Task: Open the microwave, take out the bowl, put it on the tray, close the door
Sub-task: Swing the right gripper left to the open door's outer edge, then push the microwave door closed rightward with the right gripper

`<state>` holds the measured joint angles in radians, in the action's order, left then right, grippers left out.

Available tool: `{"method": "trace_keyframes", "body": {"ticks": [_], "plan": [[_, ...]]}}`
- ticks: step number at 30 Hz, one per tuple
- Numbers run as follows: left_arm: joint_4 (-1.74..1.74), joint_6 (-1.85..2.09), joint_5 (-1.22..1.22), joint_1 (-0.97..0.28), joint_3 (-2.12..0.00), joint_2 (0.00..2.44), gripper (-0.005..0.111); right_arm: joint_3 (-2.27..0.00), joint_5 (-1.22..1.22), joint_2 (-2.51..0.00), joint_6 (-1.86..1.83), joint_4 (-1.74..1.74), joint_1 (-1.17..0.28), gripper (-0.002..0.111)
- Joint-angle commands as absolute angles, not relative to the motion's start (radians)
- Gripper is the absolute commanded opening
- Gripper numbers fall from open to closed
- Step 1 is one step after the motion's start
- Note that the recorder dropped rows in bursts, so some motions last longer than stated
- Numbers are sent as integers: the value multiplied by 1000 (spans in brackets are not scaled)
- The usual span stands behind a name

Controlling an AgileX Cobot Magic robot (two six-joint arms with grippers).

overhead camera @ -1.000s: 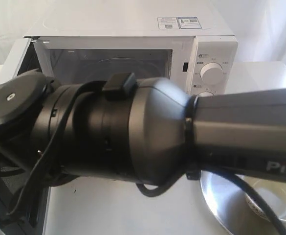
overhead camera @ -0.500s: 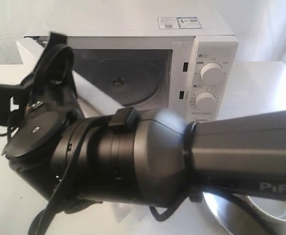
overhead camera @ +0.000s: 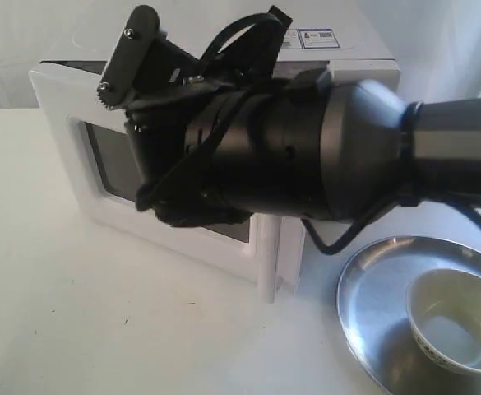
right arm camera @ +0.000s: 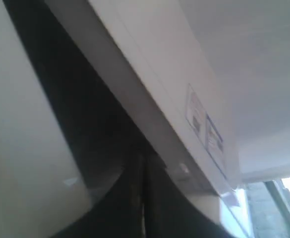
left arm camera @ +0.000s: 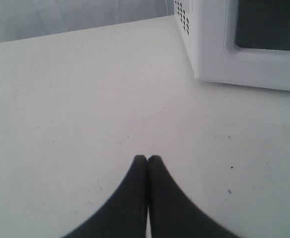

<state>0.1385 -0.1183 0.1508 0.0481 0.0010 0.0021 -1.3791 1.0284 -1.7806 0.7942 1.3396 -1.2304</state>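
The bowl [overhead camera: 450,329] sits inside the tray [overhead camera: 357,306], and the tray lies on the white table [overhead camera: 100,313], near the front corner of the microwave [overhead camera: 347,51]. The bowl is small and pale, with a dark mark on its outside, and the tray is big, round and shiny. The door [overhead camera: 182,247] is not shut all the way. It stands at a slant, and the side with the white bar handle [overhead camera: 266,265] sticks out from the front of the box. Its dark window [overhead camera: 113,164] shows only in part, because the big black right arm [overhead camera: 347,156] reaches across in front of it from the right side. In the right wrist view, the right gripper [right arm camera: 143,159] is very close to the microwave, and the picture is blurry. Its two dark fingers look pressed together, with only a thin line between them and nothing held. Colored stickers [right arm camera: 204,124] on the white box show beside it. The left gripper [left arm camera: 147,161] hangs above the bare table, apart from the microwave. Its two black fingers touch each other at the tips, and it holds nothing. A corner of the microwave with small air holes [left arm camera: 183,15] shows beyond it.
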Motion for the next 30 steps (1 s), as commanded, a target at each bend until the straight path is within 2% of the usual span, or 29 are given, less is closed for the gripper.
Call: {"method": "trace_keyframes", "body": {"ticks": [1, 4, 7, 11, 14, 17, 22, 30], "plan": [[135, -125, 149, 47, 0, 0, 0, -1371, 829, -1819, 639, 1074, -1205, 0], [135, -125, 149, 47, 0, 0, 0, -1371, 881, -1884, 673, 1220, -1184, 0], [135, -125, 149, 47, 0, 0, 0, -1371, 1078, -1958, 850, 1436, -1137, 0], [135, -125, 149, 47, 0, 0, 0, -1371, 1221, -1963, 1004, 1564, -1142, 0], [135, -125, 149, 47, 0, 0, 0, -1371, 1221, -1958, 1028, 1626, -1145, 0], [135, -125, 149, 47, 0, 0, 0, -1371, 1197, -1935, 990, 1486, -1150, 0], [135, -125, 149, 47, 0, 0, 0, -1320, 932, -1935, 958, 1380, -1154, 0], [135, -125, 149, 47, 0, 0, 0, -1320, 912, -1992, 972, 1402, -1092, 0]]}}
